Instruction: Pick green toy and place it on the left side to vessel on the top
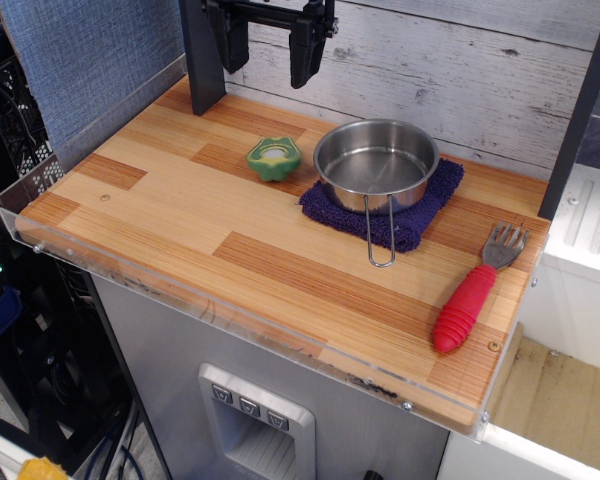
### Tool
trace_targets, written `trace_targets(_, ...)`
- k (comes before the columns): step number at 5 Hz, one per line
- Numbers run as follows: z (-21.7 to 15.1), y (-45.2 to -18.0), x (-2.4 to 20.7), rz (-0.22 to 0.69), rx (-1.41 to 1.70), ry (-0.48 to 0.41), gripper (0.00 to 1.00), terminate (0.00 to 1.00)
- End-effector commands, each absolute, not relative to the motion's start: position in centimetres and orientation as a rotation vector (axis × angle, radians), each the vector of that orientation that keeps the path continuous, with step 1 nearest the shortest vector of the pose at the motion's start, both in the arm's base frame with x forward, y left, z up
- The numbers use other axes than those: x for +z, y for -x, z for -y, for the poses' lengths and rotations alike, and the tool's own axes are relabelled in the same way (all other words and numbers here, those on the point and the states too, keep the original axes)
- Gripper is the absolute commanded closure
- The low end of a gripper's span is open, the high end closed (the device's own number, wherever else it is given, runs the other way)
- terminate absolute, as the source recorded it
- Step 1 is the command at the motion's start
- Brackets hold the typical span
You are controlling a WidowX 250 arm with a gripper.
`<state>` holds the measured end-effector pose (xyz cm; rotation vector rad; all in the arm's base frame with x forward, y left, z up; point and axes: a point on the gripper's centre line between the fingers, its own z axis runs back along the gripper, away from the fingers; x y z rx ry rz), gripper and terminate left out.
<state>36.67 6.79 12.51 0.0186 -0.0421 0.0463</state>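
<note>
The green toy point(274, 158) lies flat on the wooden table, yellow-cream face up, just left of the vessel and apart from it. The vessel point(376, 165) is a shiny steel pot with a wire loop handle pointing toward the front, and it sits on a purple cloth point(385, 203). My gripper point(270, 48) is open and empty, high above the table at the back, up and behind the toy.
A red-handled fork point(475, 292) lies near the right front corner. A grey plank wall runs along the back and a blue panel point(85, 60) stands at the left. A clear acrylic rim point(230, 300) edges the table.
</note>
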Motion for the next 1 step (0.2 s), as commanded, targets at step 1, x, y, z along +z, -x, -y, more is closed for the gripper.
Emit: trace_targets(1, -7.32, -36.64, 15.01, 0.119, 0.048, -0.036, 0.0, 1.0)
